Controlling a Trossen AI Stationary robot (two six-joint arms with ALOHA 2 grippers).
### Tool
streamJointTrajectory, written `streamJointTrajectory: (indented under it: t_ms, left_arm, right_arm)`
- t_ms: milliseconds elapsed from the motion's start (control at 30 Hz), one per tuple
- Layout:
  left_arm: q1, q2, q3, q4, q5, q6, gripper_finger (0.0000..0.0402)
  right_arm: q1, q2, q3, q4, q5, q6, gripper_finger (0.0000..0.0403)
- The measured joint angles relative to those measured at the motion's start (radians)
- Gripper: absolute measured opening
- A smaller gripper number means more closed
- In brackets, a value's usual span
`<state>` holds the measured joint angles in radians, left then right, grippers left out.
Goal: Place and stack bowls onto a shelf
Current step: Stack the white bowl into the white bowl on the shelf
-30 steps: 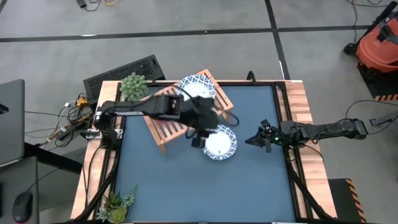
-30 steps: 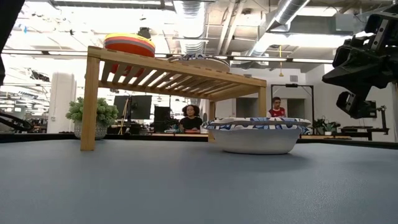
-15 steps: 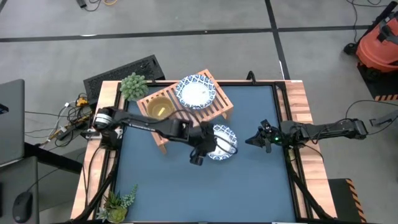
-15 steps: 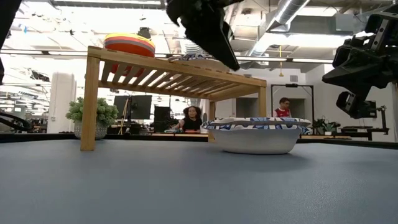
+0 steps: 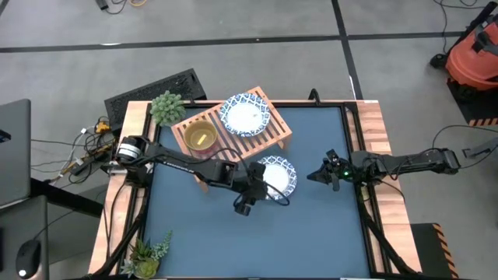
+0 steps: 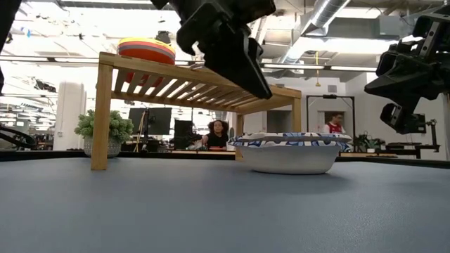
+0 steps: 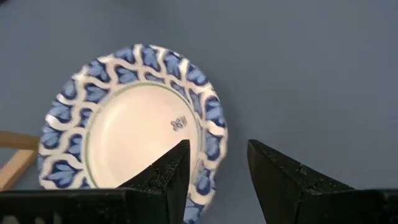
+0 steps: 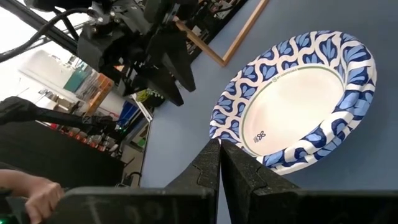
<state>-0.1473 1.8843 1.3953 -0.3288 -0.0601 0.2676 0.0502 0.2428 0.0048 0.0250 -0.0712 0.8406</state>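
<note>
A white bowl with a blue patterned rim (image 5: 278, 177) (image 6: 290, 151) rests by its base on the blue table. My left gripper (image 5: 259, 191) (image 7: 217, 152) is open and hovers above this bowl's near-left rim, well clear of it in the low view (image 6: 256, 83). The light-wood shelf (image 5: 268, 136) (image 6: 105, 116) carries the other white bowl (image 5: 245, 115) and a stack of small bowls with a yellow one on top (image 5: 200, 138) (image 6: 146, 49). My right gripper (image 5: 321, 173) (image 8: 219, 152) is shut and waits to the right of the table bowl.
A potted plant (image 5: 167, 107) stands at the shelf's far-left end, and another (image 5: 148, 253) at the table's near-left corner. A black slab (image 5: 156, 87) lies beyond the far edge. Wooden rails (image 5: 373, 124) border the table. People (image 6: 216, 133) sit in the room behind.
My left gripper has swung from over the shelf toward the table's near edge and come down toward the white bowl on the table, staying open. The bowls and the shelf have kept still.
</note>
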Motion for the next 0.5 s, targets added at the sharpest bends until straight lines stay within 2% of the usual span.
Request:
streamJointTrajectory:
  t_ms: [500]
  left_arm:
    - [0.001,-0.001,-0.058,0.066,-0.007,0.009,0.0146]
  right_arm:
    - [0.000,0.000,0.000,0.000,-0.001,0.000,0.0042]
